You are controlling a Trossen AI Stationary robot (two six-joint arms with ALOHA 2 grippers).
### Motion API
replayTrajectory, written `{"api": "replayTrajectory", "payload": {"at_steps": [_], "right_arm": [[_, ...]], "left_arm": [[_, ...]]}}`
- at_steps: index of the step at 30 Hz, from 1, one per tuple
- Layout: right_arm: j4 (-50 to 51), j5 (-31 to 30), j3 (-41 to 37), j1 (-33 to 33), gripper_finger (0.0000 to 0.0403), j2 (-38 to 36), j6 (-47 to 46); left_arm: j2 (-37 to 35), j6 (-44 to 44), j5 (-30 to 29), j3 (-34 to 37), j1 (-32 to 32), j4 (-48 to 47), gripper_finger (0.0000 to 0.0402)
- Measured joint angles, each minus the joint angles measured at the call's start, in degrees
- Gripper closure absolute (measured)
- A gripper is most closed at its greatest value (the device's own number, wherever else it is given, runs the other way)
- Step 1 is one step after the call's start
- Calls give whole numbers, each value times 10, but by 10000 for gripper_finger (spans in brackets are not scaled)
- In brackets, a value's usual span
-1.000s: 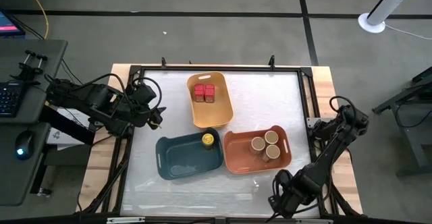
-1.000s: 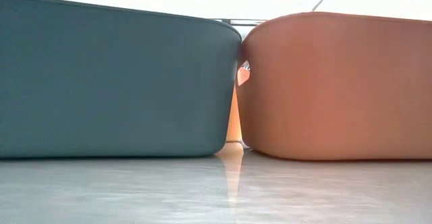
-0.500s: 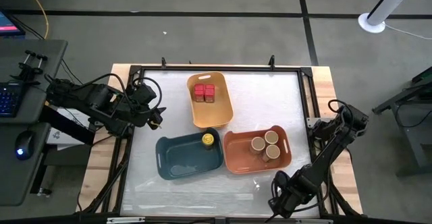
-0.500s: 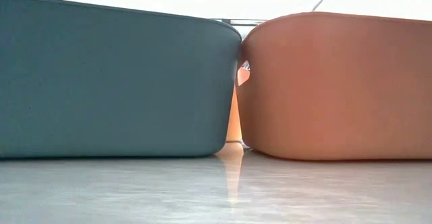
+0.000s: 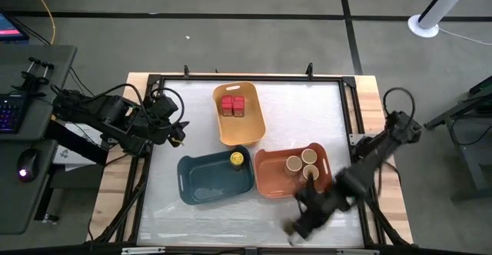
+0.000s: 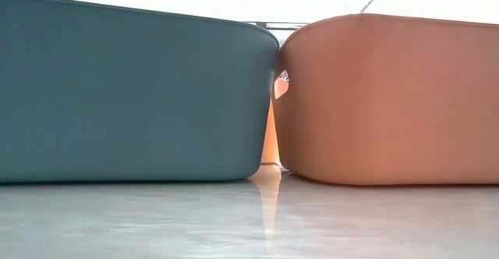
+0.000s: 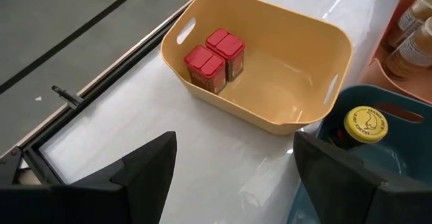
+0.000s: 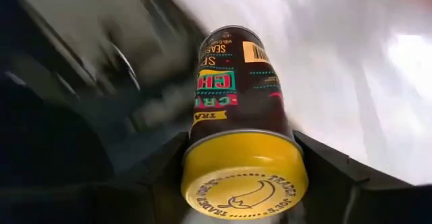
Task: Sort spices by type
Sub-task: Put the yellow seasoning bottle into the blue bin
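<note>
Two red tins (image 5: 233, 106) (image 7: 214, 57) stand in the yellow bin (image 5: 254, 136). One yellow-lidded jar (image 5: 237, 159) (image 7: 366, 125) stands in the teal bin (image 5: 192, 190). Three tan-lidded jars (image 5: 302, 165) stand in the orange bin (image 5: 269, 186). The second yellow-lidded jar (image 8: 239, 116), dark-labelled, sits in my right gripper (image 5: 298, 223) (image 8: 244, 183), which hangs blurred over the table's near edge in front of the orange bin. My left gripper (image 5: 179, 136) (image 7: 233, 170) is open and empty at the table's left side, facing the yellow bin. My right gripper has the yellow-lidded jar pinched between its two fingers (image 8: 331, 177) at the lid end (image 8: 243, 163). The jar lies along the fingers, its lid toward the wrist and its base pointing away. It is clear of the table.
The three bins sit close together in the table's middle; the teal wall (image 6: 132, 95) and the orange wall (image 6: 390, 95) fill the low view. White table surface (image 5: 307, 109) lies open to the right of the yellow bin and along the near edge. A dark frame rims the table.
My right arm has swung fast from the table's near right corner toward the left along the near edge, ending blurred in front of the orange bin. The left arm and the bins have kept still.
</note>
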State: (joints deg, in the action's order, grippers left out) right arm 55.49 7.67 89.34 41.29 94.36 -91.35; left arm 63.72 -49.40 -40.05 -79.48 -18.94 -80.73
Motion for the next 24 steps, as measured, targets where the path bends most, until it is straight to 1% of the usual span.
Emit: {"api": "replayTrajectory", "payload": {"at_steps": [3,6,8,11,14,18,24], "right_arm": [[-4,-88,59,-72,182,2,115],[-15,-119,114,-148,182,19,236],[-13,-111,149,-194,182,43,309],[11,-66,199,-251,182,90,391],[61,-30,249,-290,182,147,456],[139,-15,315,-313,182,222,524],[220,-13,399,-320,182,305,589]], "left_arm": [[0,-8,2,0,-1,0,119],[0,-15,9,0,-11,0,119],[0,-21,10,0,-23,0,119],[0,-39,9,0,-38,0,119],[0,-59,5,0,-53,0,119],[0,-88,-11,0,-69,0,119],[0,-116,-29,0,-84,0,119]]}}
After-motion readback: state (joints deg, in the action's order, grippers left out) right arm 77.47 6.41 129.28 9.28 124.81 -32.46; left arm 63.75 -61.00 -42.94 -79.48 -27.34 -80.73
